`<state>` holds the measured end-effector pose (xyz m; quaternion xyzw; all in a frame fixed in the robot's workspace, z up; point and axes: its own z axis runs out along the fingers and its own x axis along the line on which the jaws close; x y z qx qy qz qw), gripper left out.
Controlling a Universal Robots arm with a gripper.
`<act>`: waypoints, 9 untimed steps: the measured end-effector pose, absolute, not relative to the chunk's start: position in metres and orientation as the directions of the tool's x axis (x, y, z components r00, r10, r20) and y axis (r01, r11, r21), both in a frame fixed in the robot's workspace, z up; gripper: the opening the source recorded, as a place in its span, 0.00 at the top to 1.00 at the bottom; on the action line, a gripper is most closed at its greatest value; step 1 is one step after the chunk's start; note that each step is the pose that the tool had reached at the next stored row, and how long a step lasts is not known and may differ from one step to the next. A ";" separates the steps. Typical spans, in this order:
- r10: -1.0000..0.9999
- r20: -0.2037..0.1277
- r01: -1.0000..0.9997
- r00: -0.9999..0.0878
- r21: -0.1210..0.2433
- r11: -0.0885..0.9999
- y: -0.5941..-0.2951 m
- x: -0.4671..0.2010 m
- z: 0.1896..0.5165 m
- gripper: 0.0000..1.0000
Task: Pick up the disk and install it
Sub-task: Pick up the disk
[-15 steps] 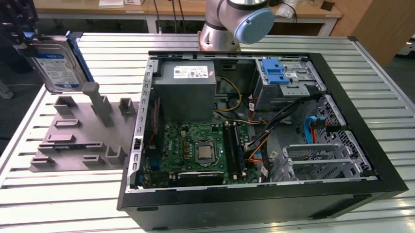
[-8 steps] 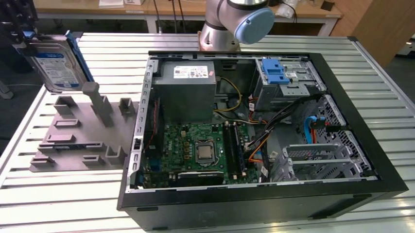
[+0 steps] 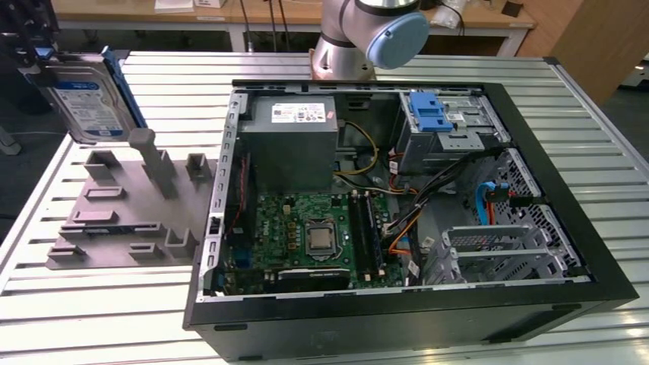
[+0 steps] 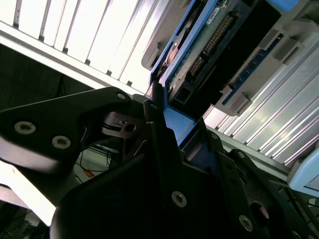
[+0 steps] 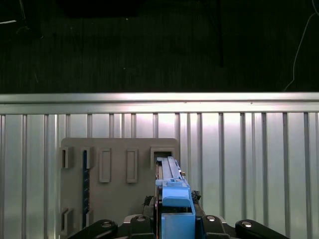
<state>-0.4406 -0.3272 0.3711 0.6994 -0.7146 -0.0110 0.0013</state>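
The claw (image 4: pixel 172 118) grips the disk (image 3: pixel 90 97) by its blue carrier, seemingly clear above the grey rack (image 3: pixel 112 228), beside the open computer case (image 3: pixel 406 323).

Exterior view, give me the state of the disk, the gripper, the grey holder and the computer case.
disk: upright, raised above the table, held by its blue carrier.
gripper: shut on the disk.
grey holder: flat on the table, below the disk.
computer case: lying on its side, open, disk not installed.
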 end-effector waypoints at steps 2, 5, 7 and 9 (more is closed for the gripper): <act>-1.000 -0.014 -1.000 -0.022 0.017 0.021 -0.327 -0.441 0.371 0.64; -1.000 -0.014 -1.000 -0.022 0.017 0.021 -0.327 -0.441 0.372 0.64; -1.000 -0.014 -1.000 -0.022 0.017 0.021 -0.327 -0.441 0.373 0.64; -1.000 -0.014 -1.000 -0.022 0.017 0.021 -0.327 -0.441 0.373 0.64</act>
